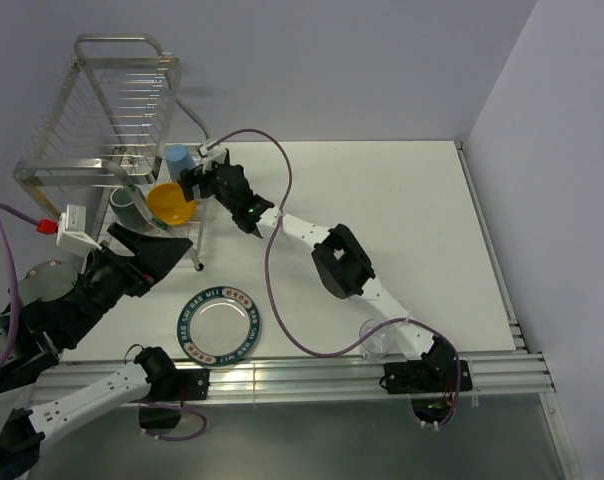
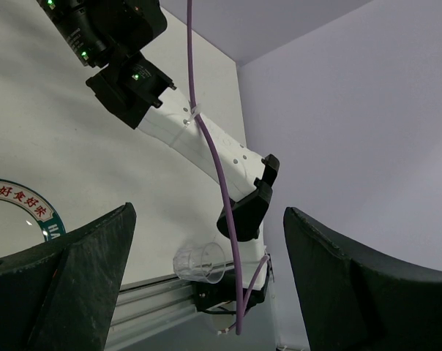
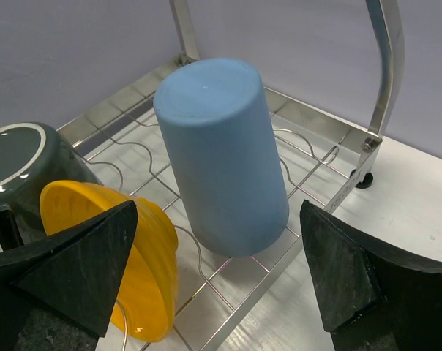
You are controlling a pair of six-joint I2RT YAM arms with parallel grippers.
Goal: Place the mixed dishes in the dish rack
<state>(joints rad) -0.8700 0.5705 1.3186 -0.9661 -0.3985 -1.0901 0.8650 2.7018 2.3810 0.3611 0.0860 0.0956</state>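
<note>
The chrome wire dish rack (image 1: 92, 110) stands at the far left. On its lower tier (image 3: 309, 142) the light blue cup (image 3: 221, 153) stands upside down, the orange-yellow bowl (image 3: 126, 263) leans on edge, and the dark mug (image 3: 23, 164) lies beside it. In the top view they are the cup (image 1: 177, 157), bowl (image 1: 169, 203) and mug (image 1: 130, 210). My right gripper (image 3: 221, 285) is open and empty just in front of the cup. The plate (image 1: 219, 324) lies on the table. The clear glass (image 1: 374, 340) (image 2: 199, 262) lies near the right arm's base. My left gripper (image 2: 206, 292) is open and empty.
Purple cables (image 1: 282, 290) run from both wrists across the table. An aluminium rail (image 1: 302, 375) lines the near edge. The right arm (image 1: 342, 262) stretches diagonally over the table's middle. A wall rises on the right side (image 1: 562, 150).
</note>
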